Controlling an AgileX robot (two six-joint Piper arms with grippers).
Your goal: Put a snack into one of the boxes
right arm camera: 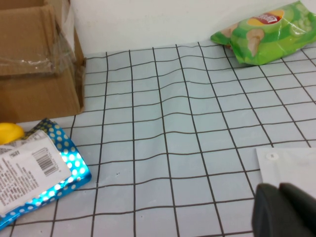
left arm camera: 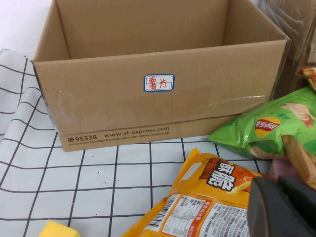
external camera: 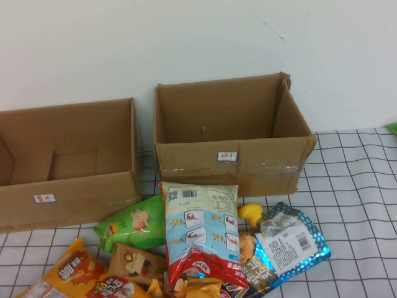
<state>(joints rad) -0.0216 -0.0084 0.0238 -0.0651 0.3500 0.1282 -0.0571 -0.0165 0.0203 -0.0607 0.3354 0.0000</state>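
Observation:
The snack (external camera: 201,230), a puffy cream and pale blue bag with a red end, lies on the pile in front of the boxes. The lower, wider brown box (external camera: 68,167) with a small white red-marked label stands at the left, open and empty; the left wrist view shows its front (left arm camera: 123,98). Neither gripper shows in the high view. My left gripper (left arm camera: 281,207) is shut and empty above an orange bag (left arm camera: 217,197), in front of that box. My right gripper (right arm camera: 284,210) is shut and empty over the checked cloth, right of the pile.
A taller taped box (external camera: 229,136) stands beside the lower one. A green chip bag (external camera: 133,226), a shiny blue bag (external camera: 291,245), a yellow thing (external camera: 250,213) and other packets crowd the snack. A second green bag (right arm camera: 266,29) and a white sheet (right arm camera: 291,163) lie to the right.

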